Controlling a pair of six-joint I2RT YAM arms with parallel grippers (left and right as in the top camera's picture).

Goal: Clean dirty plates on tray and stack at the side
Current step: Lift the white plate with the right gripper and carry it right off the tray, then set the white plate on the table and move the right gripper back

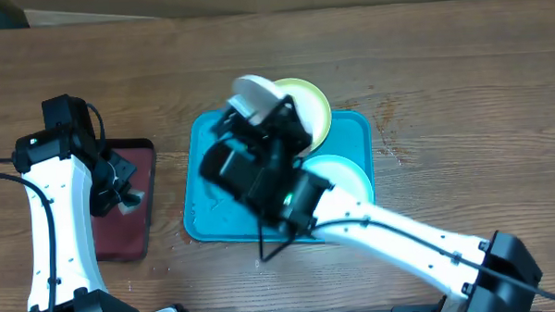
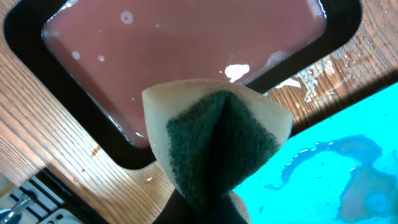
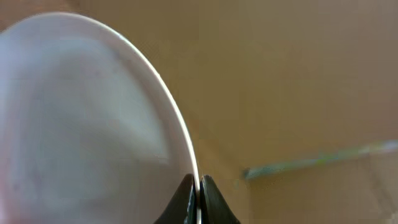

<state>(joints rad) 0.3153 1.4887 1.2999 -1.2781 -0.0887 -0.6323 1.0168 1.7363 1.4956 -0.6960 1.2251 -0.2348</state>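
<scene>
The wooden bench (image 1: 460, 94) carries the teal-blue tray (image 1: 201, 219) at its middle, its left half bare and wet with thin puddles. The right arm reaches across this tray from the near right corner. The left arm stands at the left side over a smaller dark red tray (image 1: 123, 231), black-rimmed and lying just beside the teal one. It is filled with cloudy pinkish water that carries a few bubbles. Of the plates, the yellow-green plate (image 1: 313, 104) lies at the far side of the teal tray, overlapping its far rim. The pale mint plate (image 1: 348, 177) lies flat in the tray's right part, partly hidden by the right arm. The white plate (image 1: 252, 90) is off the tray, tilted up on edge above its far side and next to the yellow-green one. The right gripper (image 3: 198, 193) has its jaws clamped on this plate's thin rim. The left gripper (image 1: 121, 189) has its jaws pinched together on a folded sponge (image 2: 217, 143), pale outside with a dark green scouring face, hanging above the red tray. Droplets lie on the bench between the two trays.
</scene>
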